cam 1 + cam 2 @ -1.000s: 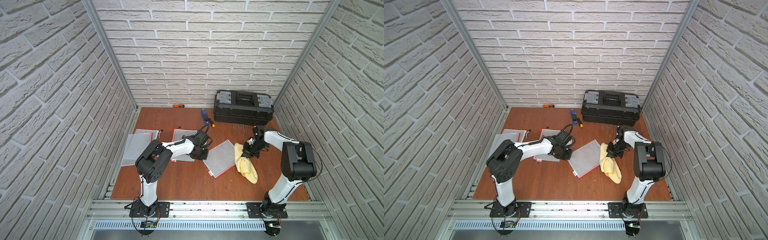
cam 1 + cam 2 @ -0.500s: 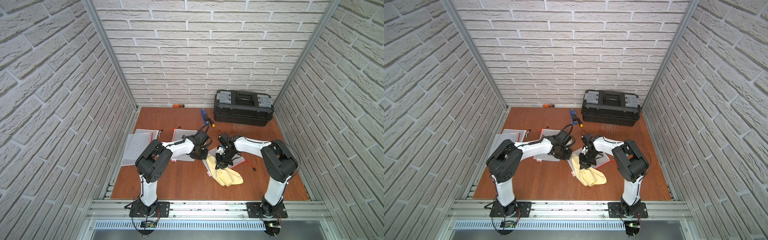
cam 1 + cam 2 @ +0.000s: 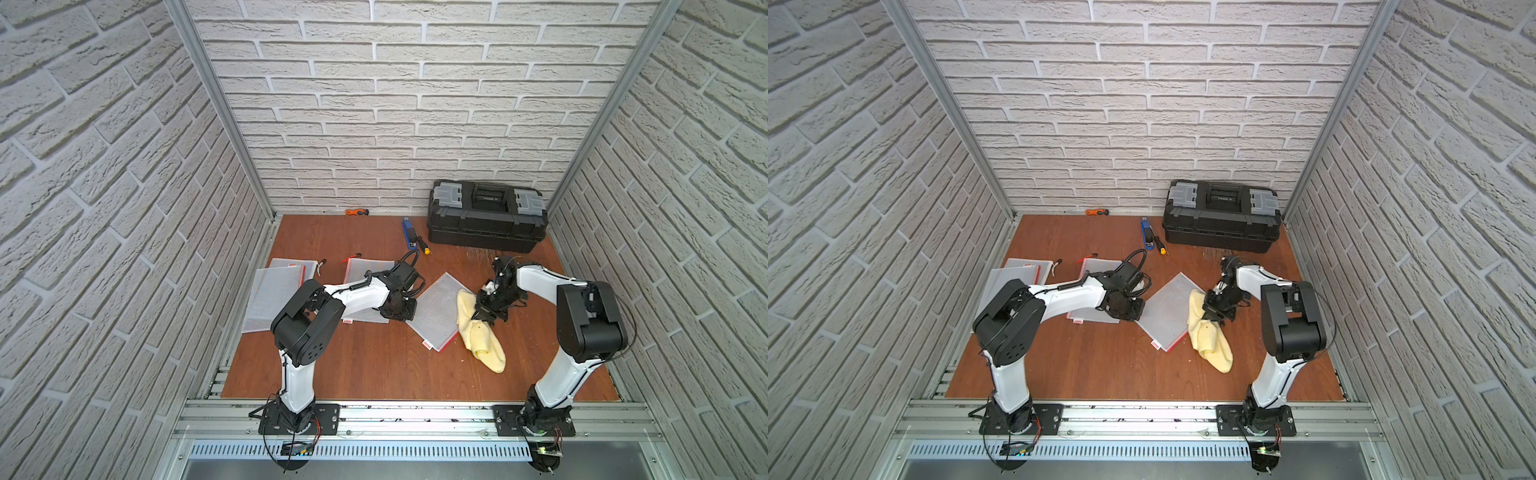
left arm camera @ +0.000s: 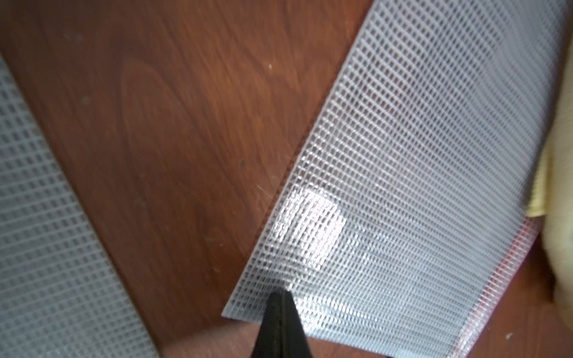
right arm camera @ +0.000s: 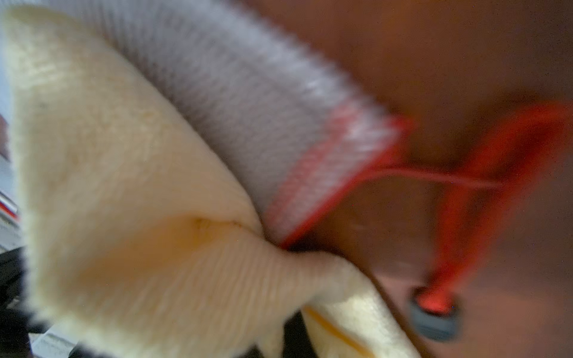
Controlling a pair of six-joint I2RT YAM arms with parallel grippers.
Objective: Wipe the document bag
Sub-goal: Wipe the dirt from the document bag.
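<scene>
Left wrist: left gripper (image 4: 280,294) clenched empty, tips on a corner of the bag (image 4: 418,186); right gripper (image 3: 484,316), blurred close-up, seemingly clamps the cloth (image 3: 482,349).

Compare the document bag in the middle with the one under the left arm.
The middle document bag lies diagonal; the bag under the left arm lies squarer to the table edge. The middle document bag shows nearly whole, its corner pinned by the shut left gripper and its edge overlapped by the yellow cloth in the right gripper; the bag under the left arm is partly hidden. Both are flat white mesh, red-trimmed.
</scene>
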